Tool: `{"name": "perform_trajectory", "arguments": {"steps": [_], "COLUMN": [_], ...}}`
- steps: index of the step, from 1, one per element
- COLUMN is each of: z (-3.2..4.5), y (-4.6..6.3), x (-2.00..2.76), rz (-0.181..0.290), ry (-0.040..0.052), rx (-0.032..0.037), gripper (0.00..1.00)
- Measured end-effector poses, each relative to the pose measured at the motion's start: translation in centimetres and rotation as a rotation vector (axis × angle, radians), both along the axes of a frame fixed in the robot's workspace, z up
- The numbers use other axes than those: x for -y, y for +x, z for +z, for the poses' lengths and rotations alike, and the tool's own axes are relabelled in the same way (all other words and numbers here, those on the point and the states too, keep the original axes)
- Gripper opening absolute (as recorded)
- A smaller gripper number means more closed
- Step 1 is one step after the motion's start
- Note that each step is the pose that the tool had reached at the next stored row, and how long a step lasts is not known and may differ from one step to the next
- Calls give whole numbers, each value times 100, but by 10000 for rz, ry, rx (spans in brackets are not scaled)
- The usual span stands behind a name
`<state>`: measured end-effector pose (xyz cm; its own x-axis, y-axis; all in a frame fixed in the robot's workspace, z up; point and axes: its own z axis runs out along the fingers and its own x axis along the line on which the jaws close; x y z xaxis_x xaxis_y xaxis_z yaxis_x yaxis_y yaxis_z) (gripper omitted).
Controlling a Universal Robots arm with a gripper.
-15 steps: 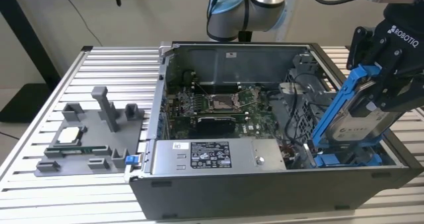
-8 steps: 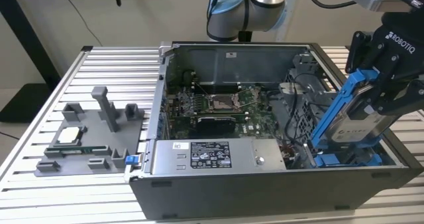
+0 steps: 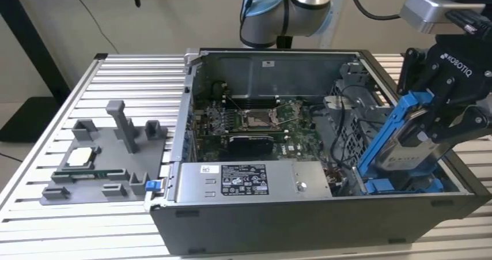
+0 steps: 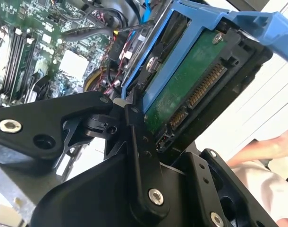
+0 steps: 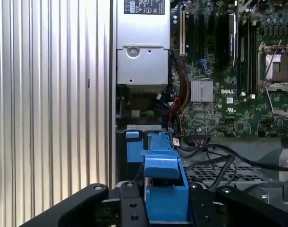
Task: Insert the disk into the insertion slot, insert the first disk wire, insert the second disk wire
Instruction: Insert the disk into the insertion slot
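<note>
We see fingers [image 3: 453, 119] clamped on disk [image 3: 409, 149] | disk tilted, up over the case [image 3: 307, 214] at the exterior view's right | lower end at slot [image 3: 401, 185] mouth, not seated | its green board side shows in second wrist view [image 4: 191, 90]

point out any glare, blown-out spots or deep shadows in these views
Exterior view: soft, even light; the case interior beside the disk is shadowed. Second wrist view: the table beyond the disk is blown out near white. First wrist view: the ribbed table catches bright streaks, while the motherboard sits dimmer.
</note>
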<state>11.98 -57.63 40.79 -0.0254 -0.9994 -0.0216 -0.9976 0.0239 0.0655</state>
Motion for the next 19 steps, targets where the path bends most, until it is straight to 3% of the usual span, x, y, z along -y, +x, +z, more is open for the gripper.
{"name": "perform_trajectory", "arguments": {"steps": [7,10,15,19], "z": [-116,-120,-79,-32], "y": [9,11,25,54], "x": [3,1,5,7], "rz": [-3,-2,2,-1], "ry": [6,9,45,26], "rx": [-2,-12,-147,-317], "gripper": [0,0,0,0]}}
